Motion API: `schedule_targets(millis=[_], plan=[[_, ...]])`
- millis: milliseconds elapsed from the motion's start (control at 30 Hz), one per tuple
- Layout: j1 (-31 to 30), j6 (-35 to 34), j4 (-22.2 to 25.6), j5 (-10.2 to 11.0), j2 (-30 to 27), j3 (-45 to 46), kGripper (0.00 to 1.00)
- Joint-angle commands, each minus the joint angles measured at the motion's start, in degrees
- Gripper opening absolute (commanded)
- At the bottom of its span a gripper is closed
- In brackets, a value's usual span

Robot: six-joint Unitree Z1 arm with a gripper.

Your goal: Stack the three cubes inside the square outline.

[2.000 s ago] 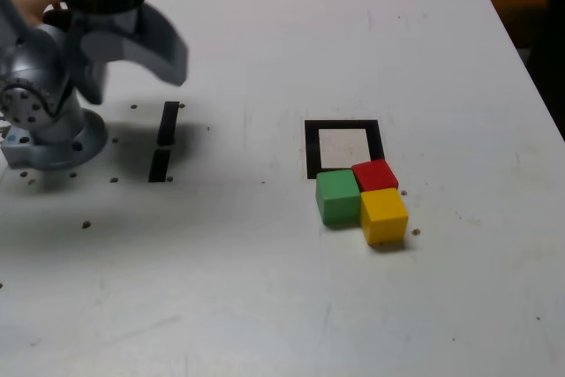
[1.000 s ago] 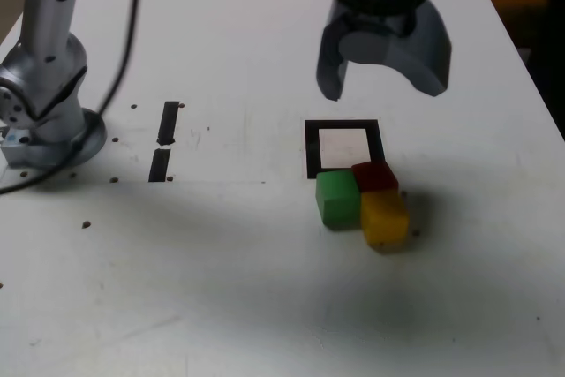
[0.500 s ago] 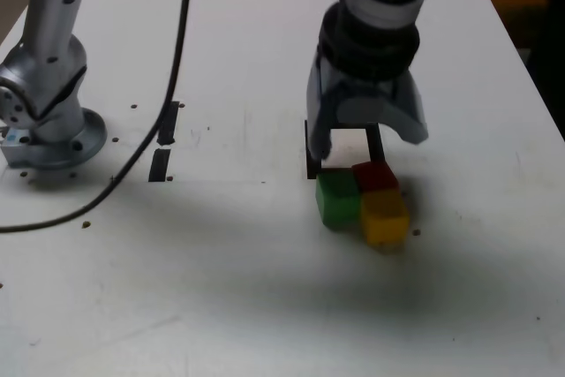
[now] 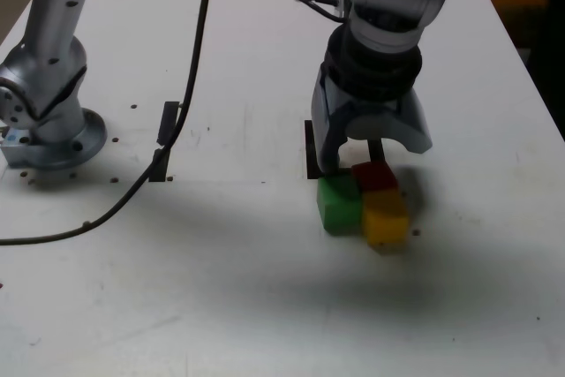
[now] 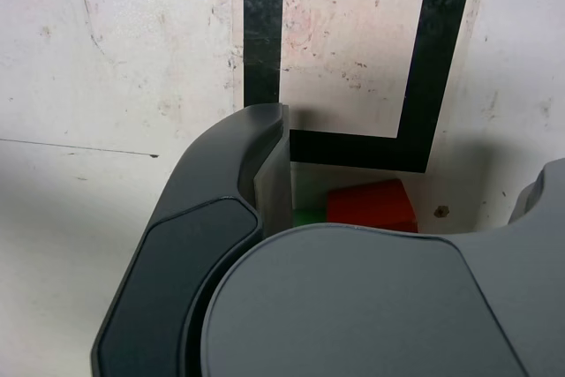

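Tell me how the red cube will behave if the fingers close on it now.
The red cube looks solid with flat matte faces, so it should grip firmly without rolling. It sits against the green cube and yellow cube, so a finger may nudge them.

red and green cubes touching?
Touching. In the exterior view the red cube and green cube sit flush, no table visible between them; the yellow cube abuts both.
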Motion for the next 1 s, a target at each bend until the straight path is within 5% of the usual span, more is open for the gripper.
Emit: schedule_targets(millis=[0,433,733,967], plan=[[0.0,-0.2,-0.1,-0.1,0.3,-0.6,1.00],[-1.9,-0.9,-0.2,-5.5,3.0,-5.1,1.00],[-1.5,-0.7,-0.1,-5.3,3.9,-3.8,0.99],[-0.7,-0.9,0.0,-4.5,4.4,-3.3,0.78]])
